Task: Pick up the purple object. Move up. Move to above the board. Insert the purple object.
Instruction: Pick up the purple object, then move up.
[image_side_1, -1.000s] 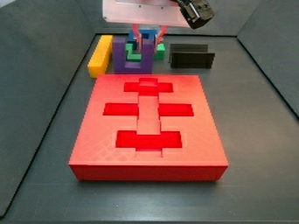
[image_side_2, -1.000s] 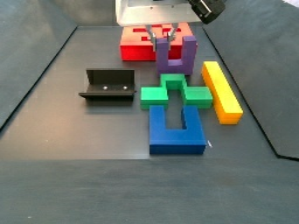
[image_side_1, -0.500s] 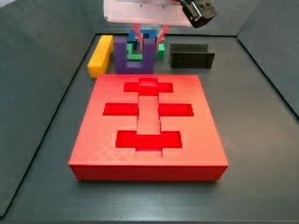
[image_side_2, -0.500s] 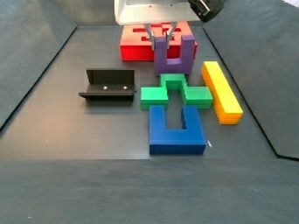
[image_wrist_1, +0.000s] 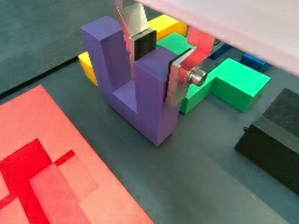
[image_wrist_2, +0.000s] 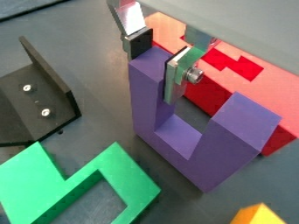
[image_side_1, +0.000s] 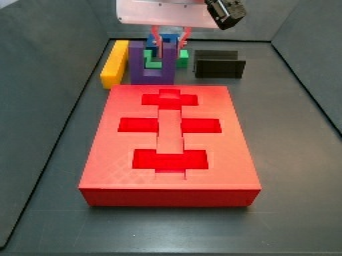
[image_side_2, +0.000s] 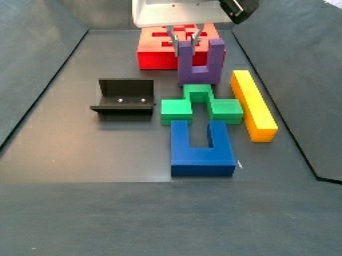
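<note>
purple object (image_wrist_2: 193, 131): upright on the floor, arms up, just beyond the board's (image_side_1: 171, 140) 12 o'clock edge | gripper (image_wrist_2: 158, 54): low over it, jaws closed on one upright arm | green block (image_side_2: 201, 106) near, yellow bar (image_side_2: 254, 102) beside | fixture (image_side_2: 124, 98) well apart

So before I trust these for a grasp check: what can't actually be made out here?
- Gripper: in both wrist views its fingers straddle one arm of the purple object, but pad contact is unclear.
- Purple object in a side view: partly hidden behind the gripper fingers.
- Board in a side view: far end covered by the gripper body.
- Yellow bar: mostly hidden behind the purple object in a wrist view.
</note>
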